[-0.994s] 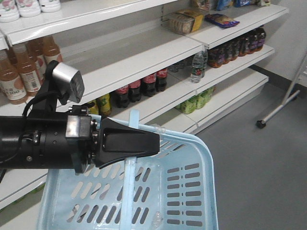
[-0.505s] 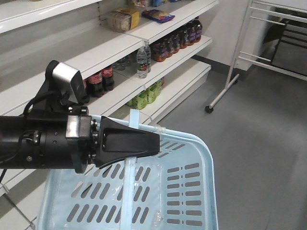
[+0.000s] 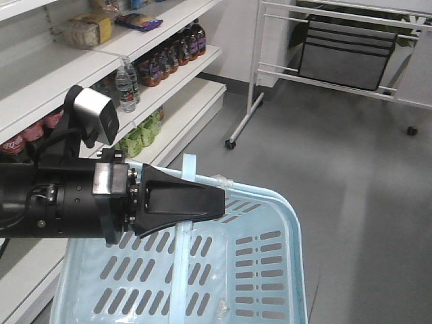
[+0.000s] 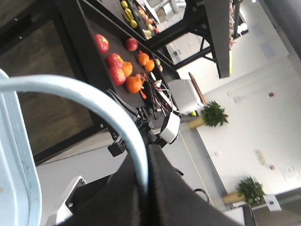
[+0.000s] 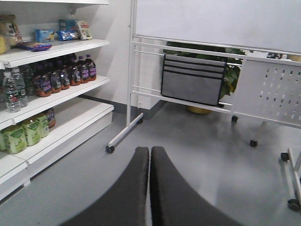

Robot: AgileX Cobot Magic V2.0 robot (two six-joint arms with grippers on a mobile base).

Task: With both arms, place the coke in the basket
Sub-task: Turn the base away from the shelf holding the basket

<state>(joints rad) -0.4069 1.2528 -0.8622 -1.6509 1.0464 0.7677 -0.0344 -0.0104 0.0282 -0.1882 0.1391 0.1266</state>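
Underneath, bare grey floor [image 5: 188, 155] beside white shelves [image 5: 70, 125]; left jaws tight around basket handle [image 3: 177, 270], right jaws fully together.

A white wheeled frame [image 5: 131, 70] is pictured on a smooth grey floor [image 5: 197, 155] in an evenly lit shop interior. A grey pocket organiser [image 5: 193, 79] is hung across the frame's lower rails, and a white board [image 5: 216, 23] is mounted above them. A potted plant [image 5: 230, 77] is partly hidden behind the frame. A white wall [image 5: 117, 61] is seen just left of the frame's post. Further left of the frame, white shelving [image 5: 66, 125] is stocked with snack packets [image 5: 70, 30], dark juice bottles [image 5: 61, 77], clear water bottles [image 5: 11, 92] and green packs [image 5: 21, 134]. A perforated grey panel [image 5: 273, 96] is mounted on the frame's right part.
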